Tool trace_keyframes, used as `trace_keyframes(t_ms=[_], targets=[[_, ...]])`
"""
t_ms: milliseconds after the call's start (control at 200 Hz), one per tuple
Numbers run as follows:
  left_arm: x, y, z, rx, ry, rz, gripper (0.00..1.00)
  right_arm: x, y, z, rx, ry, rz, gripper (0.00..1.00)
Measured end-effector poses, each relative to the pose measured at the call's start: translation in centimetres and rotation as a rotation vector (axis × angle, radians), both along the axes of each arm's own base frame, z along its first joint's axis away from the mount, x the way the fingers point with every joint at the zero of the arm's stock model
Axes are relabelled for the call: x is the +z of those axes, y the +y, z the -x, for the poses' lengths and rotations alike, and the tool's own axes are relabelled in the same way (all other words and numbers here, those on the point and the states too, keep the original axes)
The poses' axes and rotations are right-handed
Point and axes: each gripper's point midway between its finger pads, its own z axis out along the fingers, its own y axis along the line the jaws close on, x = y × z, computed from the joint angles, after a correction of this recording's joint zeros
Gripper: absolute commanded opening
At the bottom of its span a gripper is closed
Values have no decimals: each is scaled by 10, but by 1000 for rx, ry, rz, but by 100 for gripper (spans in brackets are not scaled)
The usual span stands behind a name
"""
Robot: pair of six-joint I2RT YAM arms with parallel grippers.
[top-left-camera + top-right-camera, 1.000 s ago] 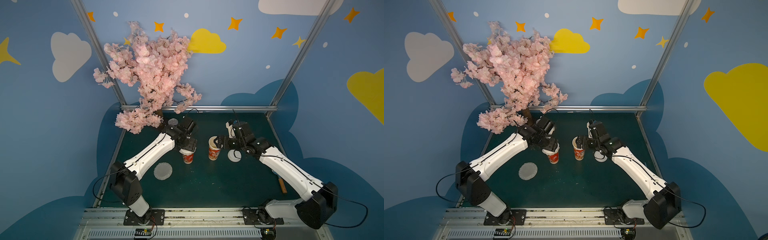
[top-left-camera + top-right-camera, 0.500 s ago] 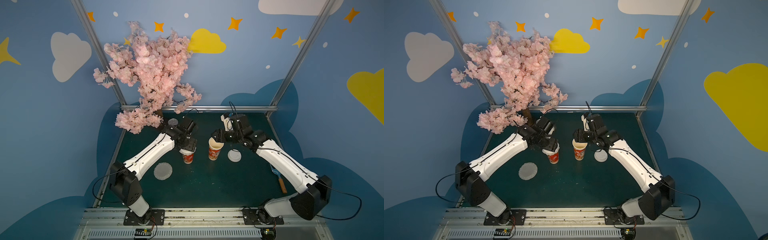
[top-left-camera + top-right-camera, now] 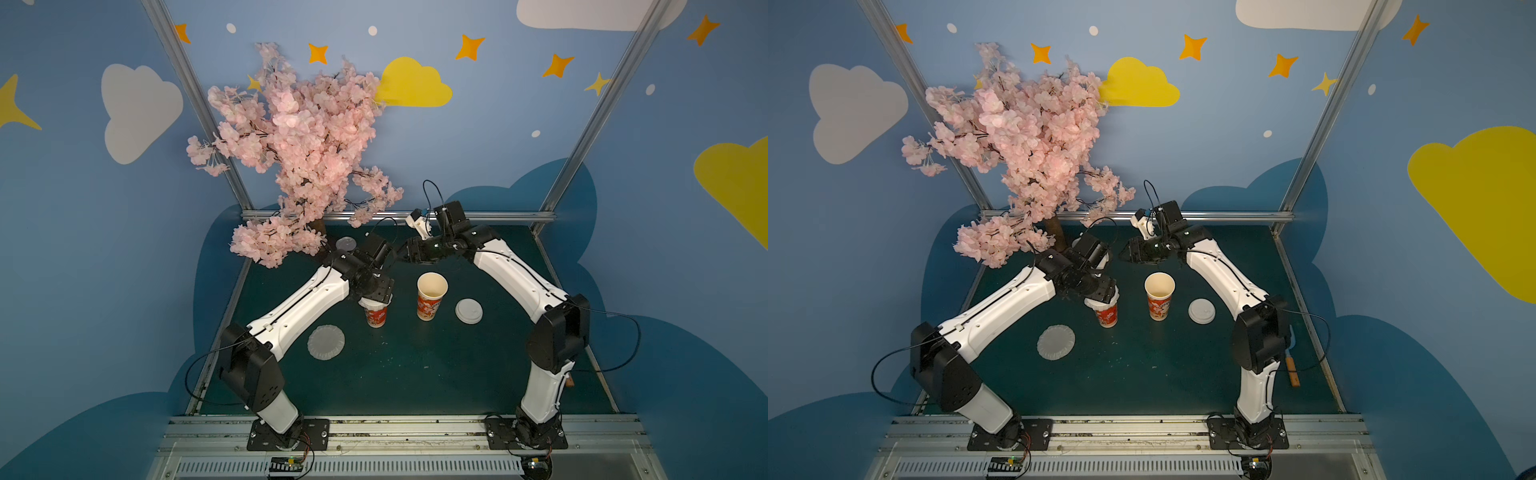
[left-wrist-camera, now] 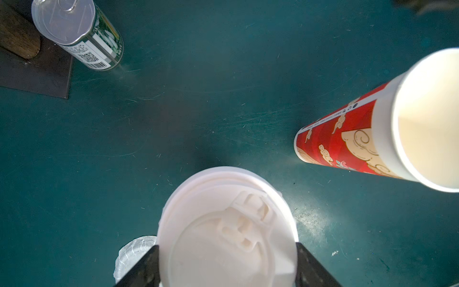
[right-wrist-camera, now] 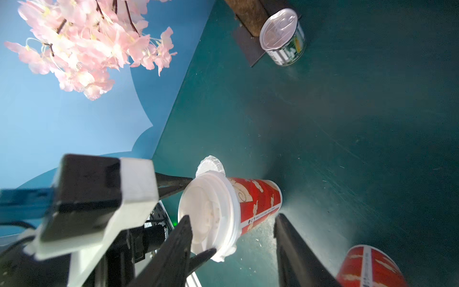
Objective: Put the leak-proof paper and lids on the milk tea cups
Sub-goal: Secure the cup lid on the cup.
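Two red-and-white milk tea cups stand mid-table. The left cup [image 3: 377, 318] [image 5: 255, 198] wears a white domed lid [image 4: 223, 223], and crinkled leak-proof paper [image 4: 131, 251] [image 5: 211, 164] sticks out under the lid's rim. My left gripper [image 3: 376, 297] [image 4: 227, 263] is shut on that lid from above. The right cup [image 3: 430, 297] [image 3: 1158, 297] [image 4: 347, 141] stands uncovered. A second leak-proof paper [image 3: 326, 341] [image 3: 1056, 342] lies flat on the table, left of the cups. My right gripper [image 3: 405, 253] [image 5: 233, 238] hangs open and empty behind the cups.
Another white lid [image 3: 468, 310] [image 3: 1201, 311] lies right of the uncovered cup. A silver tin can [image 4: 74, 32] [image 5: 283, 37] stands at the back by the trunk of the pink blossom tree [image 3: 299, 145]. An orange-handled tool [image 3: 1292, 370] lies near the right edge.
My right gripper has left the right cup, rising and moving back toward the rear, with its jaws narrower than before. The left arm has not moved.
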Motion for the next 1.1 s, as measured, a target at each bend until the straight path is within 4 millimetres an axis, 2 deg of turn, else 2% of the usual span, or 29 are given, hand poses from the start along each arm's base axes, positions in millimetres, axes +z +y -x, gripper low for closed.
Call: trace_keyframes(t_ms=[240,786,896,966,1101], targets=[[1,-1,0,-1,1,1,78,-18,21,6,103,100,-29,58],[0,-1,0,-1,2,2,78,-55,39,34,217,232,3,58],[1,-1,-1,-1,3,2,78,-60,40,36,226,244,9,55],[1,-1,-1,-1,3,2,78,-62,40,37,230,251,12,49],[1,-1,-1,-1,3,2,78,-66,42,38,238,261,15,46]])
